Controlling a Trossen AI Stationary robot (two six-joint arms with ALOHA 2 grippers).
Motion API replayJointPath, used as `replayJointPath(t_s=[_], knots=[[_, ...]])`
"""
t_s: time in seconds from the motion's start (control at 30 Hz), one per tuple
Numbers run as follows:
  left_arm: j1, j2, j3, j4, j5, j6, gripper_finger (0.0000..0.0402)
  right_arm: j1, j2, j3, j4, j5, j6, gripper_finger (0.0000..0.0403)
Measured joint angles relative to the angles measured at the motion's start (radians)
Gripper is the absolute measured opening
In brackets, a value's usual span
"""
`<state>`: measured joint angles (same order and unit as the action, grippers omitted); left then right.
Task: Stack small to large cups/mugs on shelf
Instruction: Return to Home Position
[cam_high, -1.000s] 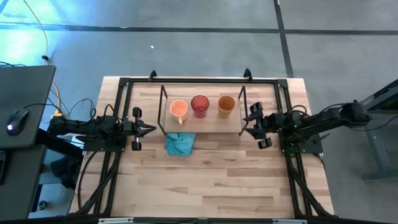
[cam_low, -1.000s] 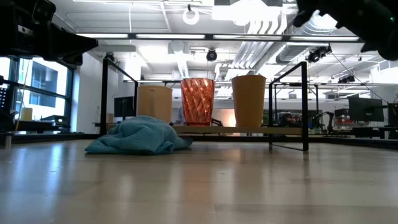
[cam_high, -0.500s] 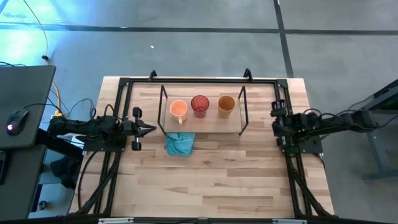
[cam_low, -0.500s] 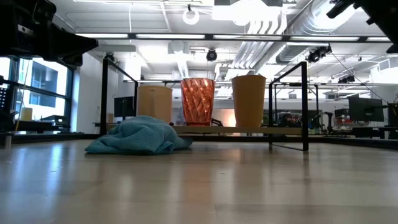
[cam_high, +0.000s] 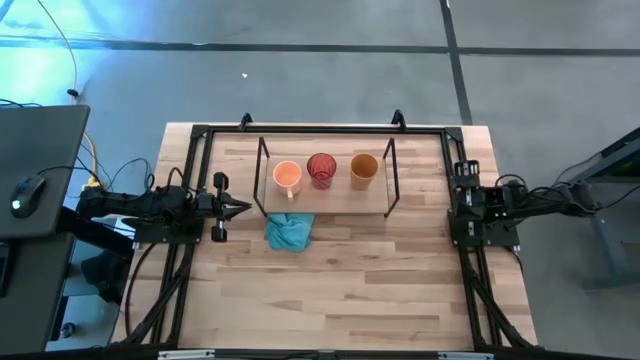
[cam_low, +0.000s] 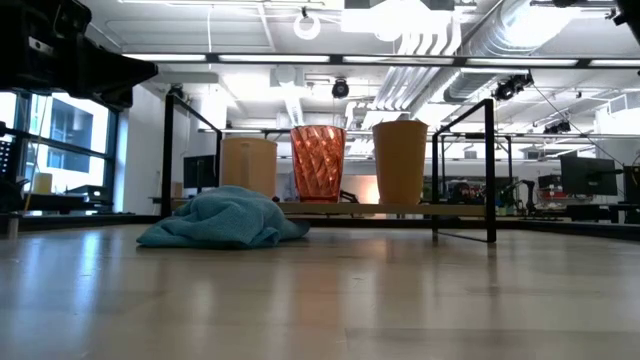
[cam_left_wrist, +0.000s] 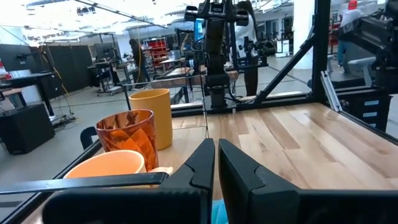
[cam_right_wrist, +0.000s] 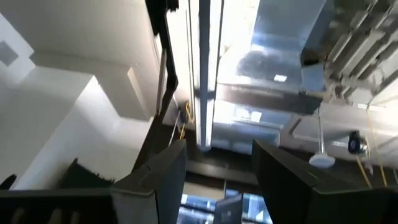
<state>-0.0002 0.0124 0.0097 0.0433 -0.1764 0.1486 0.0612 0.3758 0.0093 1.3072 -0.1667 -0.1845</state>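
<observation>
Roughly between left gripper (cam_high: 240, 208), right gripper (cam_high: 462, 173): cups (cam_high: 321, 171) on shelf (cam_high: 340, 201), touching neither.

Three cups stand upright, side by side on a black-framed wooden shelf (cam_high: 340, 201): a light orange mug (cam_high: 287, 176), a red patterned cup (cam_high: 321, 168) in the middle, and an amber tumbler (cam_high: 364, 168).

Overhead, we look straight down; low, level across butcher-block tabletop (cam_low: 320, 300). Both share black-wire wood-board shelf (cam_high: 336, 201). Right wrist faces ceiling (cam_right_wrist: 280, 50).
</observation>
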Motion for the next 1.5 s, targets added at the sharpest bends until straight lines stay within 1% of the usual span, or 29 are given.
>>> replayJointPath(t_s=[0.63,1.07,1.33,1.37,1.43,1.5], knots=[[0.000,0.000,0.000,0.000,0.000,-0.006,0.0012,0.000,-0.256,-0.001,-0.057,-0.007,-0.071,0.0177],[0.000,0.000,0.000,0.000,0.000,-0.006,0.0012,0.000,-0.373,-0.001,-0.053,-0.009,-0.069,0.0177],[0.000,0.000,0.000,0.000,0.000,-0.001,0.0012,0.000,-0.371,-0.001,0.025,-0.008,-0.068,0.0177],[0.000,0.000,0.000,0.000,0.000,0.000,0.0012,0.000,-0.371,-0.001,0.024,-0.003,-0.066,0.0177],[0.000,0.000,0.000,0.000,0.000,0.000,0.0012,0.000,-0.371,-0.002,-0.014,0.043,-0.057,0.0177],[0.000,0.000,0.000,0.000,0.000,0.000,0.0012,0.000,-0.371,-0.002,-0.124,0.110,-0.048,0.0177]])
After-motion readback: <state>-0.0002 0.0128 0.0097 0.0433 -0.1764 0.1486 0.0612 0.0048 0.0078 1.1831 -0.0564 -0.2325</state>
